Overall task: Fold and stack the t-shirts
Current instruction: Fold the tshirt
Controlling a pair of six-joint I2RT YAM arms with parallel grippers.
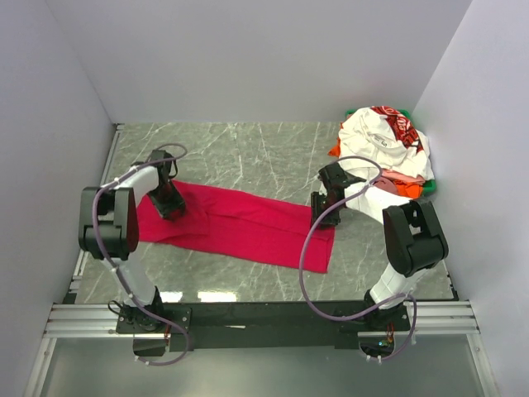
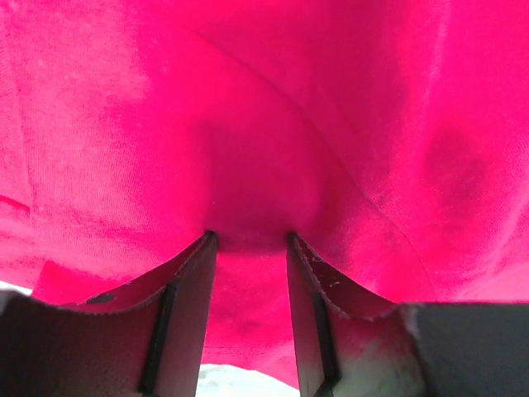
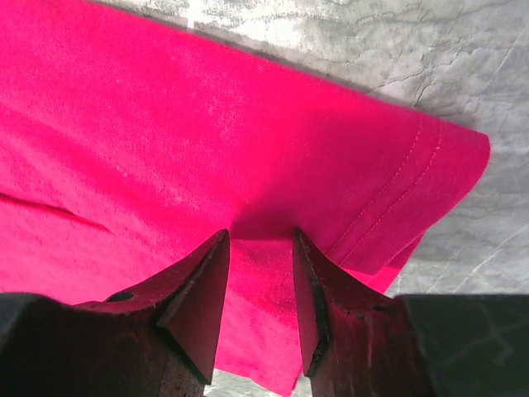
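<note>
A crimson red t-shirt [image 1: 240, 223] lies flat on the marble table as a long folded strip, running from the left toward the right front. My left gripper [image 1: 171, 207] stands on its left part, jaws apart, both fingertips pressed into the red cloth [image 2: 248, 124] with a slight bulge between them [image 2: 248, 238]. My right gripper [image 1: 321, 208] stands on the strip's right end near the hem, also open, its tips resting on the cloth [image 3: 207, 124] around a narrow gap [image 3: 260, 236]. More t-shirts are heaped at the back right, topped by a white one with red-and-black print [image 1: 384, 141].
At the heap, orange [image 1: 407, 190] and pink [image 1: 397, 178] cloth and a green [image 1: 430, 188] basket show under the white shirt, close behind my right arm. Grey marble table [image 1: 248, 149] extends behind the red shirt. White walls close in the left, back and right sides.
</note>
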